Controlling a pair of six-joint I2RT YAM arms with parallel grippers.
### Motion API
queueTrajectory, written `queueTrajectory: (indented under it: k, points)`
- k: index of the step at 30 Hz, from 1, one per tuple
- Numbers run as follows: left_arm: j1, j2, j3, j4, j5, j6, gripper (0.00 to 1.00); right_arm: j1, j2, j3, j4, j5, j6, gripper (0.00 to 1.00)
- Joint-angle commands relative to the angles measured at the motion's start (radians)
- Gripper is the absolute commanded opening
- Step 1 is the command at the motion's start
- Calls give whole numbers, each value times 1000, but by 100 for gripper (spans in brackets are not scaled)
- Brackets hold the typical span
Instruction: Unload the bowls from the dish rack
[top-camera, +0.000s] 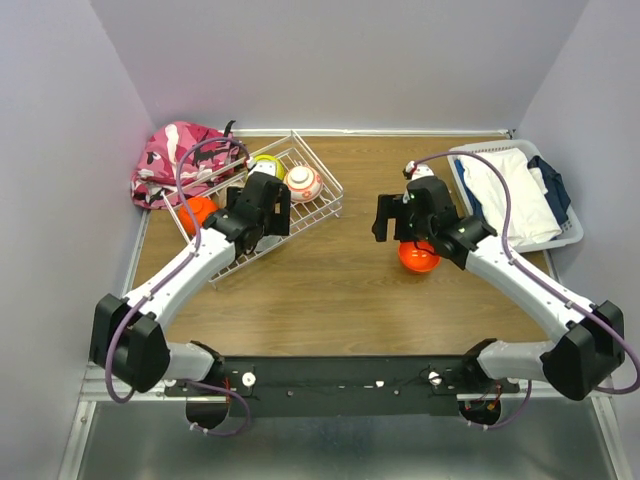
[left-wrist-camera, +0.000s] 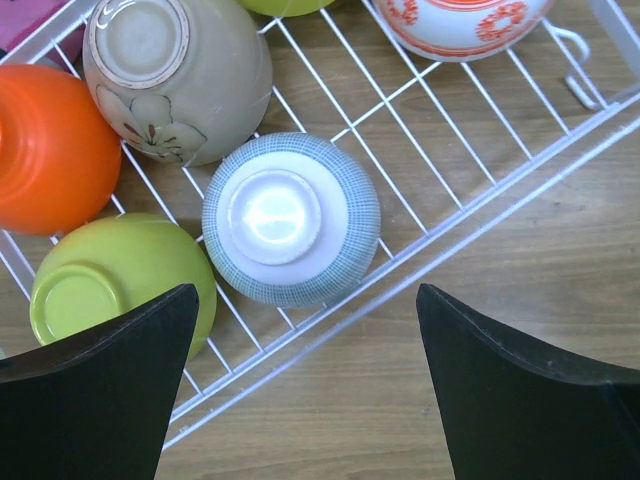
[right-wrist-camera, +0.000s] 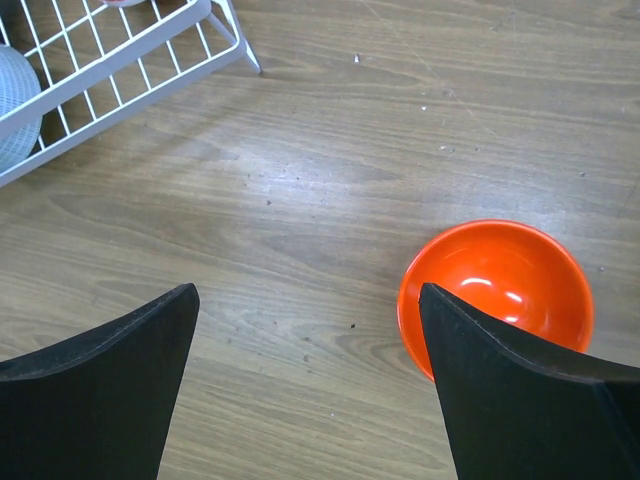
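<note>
- Sitting in dish rack (top-camera: 315, 212): tan bowl (left-wrist-camera: 175, 80), lime-green bowl (left-wrist-camera: 110, 275), pale teal bowl (left-wrist-camera: 290, 218) – all bottoms up – plus orange bowl (left-wrist-camera: 50, 150), white/red bowl (left-wrist-camera: 460, 20).
- Second orange bowl (right-wrist-camera: 495, 285) stood upright on table (right-wrist-camera: 300, 200), outside rack.
- L gripper (left-wrist-camera: 305, 390) was spread wide over teal bowl; R gripper (right-wrist-camera: 310, 390) was spread wide too, holding nothing.

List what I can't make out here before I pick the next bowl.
Top view: the left arm covers the middle of the dish rack, so its bowl count is unclear.
Top view: the right arm overlaps the table's orange bowl.
Left wrist view: the red-patterned bowl and racked orange bowl are cut by frame edges.
</note>
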Motion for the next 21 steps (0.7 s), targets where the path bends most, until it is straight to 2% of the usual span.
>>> queueTrajectory:
  k: [1,6,12,21]
  points:
    - [56,67,61,-74,86,-25,99,4,-44,-65,62,-34,25,98]
    - [116,139,108,-97,158,-16,99,4,-64,-89,81,-54,42,98]
    - [134,211,151,-112,209,13,99,4,-68,-105,76,-63,54,98]
    - [188,268,176,-103,252,-2,92,4,-68,-144,105,-83,73,98]
